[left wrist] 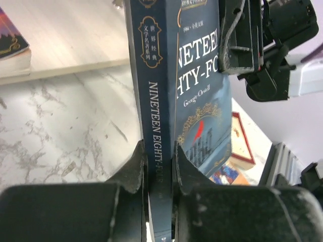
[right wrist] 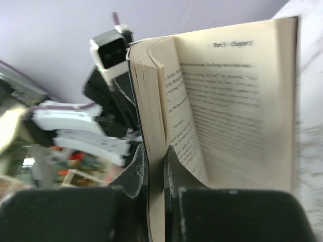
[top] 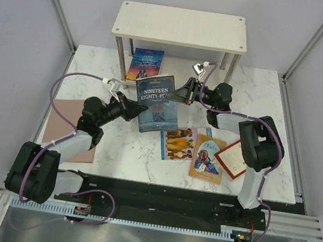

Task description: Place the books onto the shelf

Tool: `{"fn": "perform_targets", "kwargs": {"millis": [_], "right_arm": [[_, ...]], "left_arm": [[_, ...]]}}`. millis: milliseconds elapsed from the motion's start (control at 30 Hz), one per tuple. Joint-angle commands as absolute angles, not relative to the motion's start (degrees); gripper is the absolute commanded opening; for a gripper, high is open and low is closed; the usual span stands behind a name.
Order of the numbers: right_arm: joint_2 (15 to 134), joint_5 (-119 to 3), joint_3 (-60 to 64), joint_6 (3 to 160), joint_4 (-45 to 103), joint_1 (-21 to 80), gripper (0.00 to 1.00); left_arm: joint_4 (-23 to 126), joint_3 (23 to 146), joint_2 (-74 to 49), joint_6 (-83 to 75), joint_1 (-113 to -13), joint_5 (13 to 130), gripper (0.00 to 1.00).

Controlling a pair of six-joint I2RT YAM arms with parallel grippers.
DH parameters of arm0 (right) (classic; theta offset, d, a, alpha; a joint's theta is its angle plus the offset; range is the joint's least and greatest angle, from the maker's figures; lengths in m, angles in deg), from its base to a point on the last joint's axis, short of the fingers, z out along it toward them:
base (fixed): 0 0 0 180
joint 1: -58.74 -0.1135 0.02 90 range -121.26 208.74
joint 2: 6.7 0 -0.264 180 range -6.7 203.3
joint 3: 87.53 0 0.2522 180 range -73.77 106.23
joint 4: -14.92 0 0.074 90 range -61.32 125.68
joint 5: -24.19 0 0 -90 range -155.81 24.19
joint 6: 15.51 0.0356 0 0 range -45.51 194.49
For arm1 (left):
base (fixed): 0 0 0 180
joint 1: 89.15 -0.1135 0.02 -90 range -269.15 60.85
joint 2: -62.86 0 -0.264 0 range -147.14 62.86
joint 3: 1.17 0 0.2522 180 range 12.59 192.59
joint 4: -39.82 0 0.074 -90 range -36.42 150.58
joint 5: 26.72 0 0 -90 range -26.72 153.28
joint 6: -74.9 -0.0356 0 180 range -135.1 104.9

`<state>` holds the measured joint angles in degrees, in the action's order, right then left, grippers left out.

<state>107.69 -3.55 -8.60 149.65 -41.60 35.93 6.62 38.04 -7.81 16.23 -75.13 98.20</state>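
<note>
The dark blue book "Nineteen Eighty-Four" (top: 157,103) is held above the table between both arms, in front of the shelf (top: 181,26). My left gripper (left wrist: 157,151) is shut on its spine (left wrist: 159,101) from the left. My right gripper (right wrist: 154,154) is shut on a bundle of its pages (right wrist: 227,101) from the right, and the book splays open there. A blue-covered book (top: 145,64) lies on the shelf's lower board. Three books lie flat near the front: the dogs book (top: 177,143), the tan portrait book (top: 207,158) and the red-bordered white book (top: 233,159).
A pinkish-brown plain sheet (top: 66,125) lies at the table's left edge under the left arm. The shelf's metal posts (top: 120,57) stand just behind the held book. Grey walls close in the table on three sides.
</note>
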Motion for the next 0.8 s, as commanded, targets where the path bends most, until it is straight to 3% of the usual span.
{"fn": "perform_targets", "kwargs": {"millis": [0,67,167,267,300,367,400,433,767], "right_arm": [[96.5,-8.84,-7.77,119.13,-13.41,33.17,0.01],[93.34,-18.31,-5.23,100.72,10.6,31.85,0.02],[91.48,-29.21,-2.58,93.84,20.93,30.53,0.1],[89.28,-35.81,-5.02,92.69,22.0,30.79,0.38],[88.58,-37.32,-6.08,91.82,21.83,30.88,0.55],[86.3,-39.52,-9.5,91.2,20.08,31.14,0.72],[85.59,-39.96,-10.83,91.28,19.2,31.58,0.88],[84.11,-39.79,-12.06,91.28,17.97,31.76,0.95],[76.54,-30.48,-26.3,93.65,3.91,35.45,0.98]], "left_arm": [[-0.82,43.61,-8.94,17.6,-73.59,109.95,0.02],[-0.47,44.23,-9.21,18.13,-73.68,111.0,0.02],[0.23,45.89,-9.64,18.3,-73.59,112.32,0.02],[2.42,48.08,-9.82,17.51,-73.59,114.08,0.02],[3.65,48.79,-9.82,16.99,-73.59,115.21,0.02],[4.71,50.63,-9.82,16.46,-73.86,116.8,0.02],[5.06,51.25,-9.91,16.19,-73.95,118.72,0.02],[5.33,51.87,-9.91,16.02,-74.12,119.7,0.02],[-1.6,58.29,-12.98,20.83,-77.72,129.72,0.02]]}}
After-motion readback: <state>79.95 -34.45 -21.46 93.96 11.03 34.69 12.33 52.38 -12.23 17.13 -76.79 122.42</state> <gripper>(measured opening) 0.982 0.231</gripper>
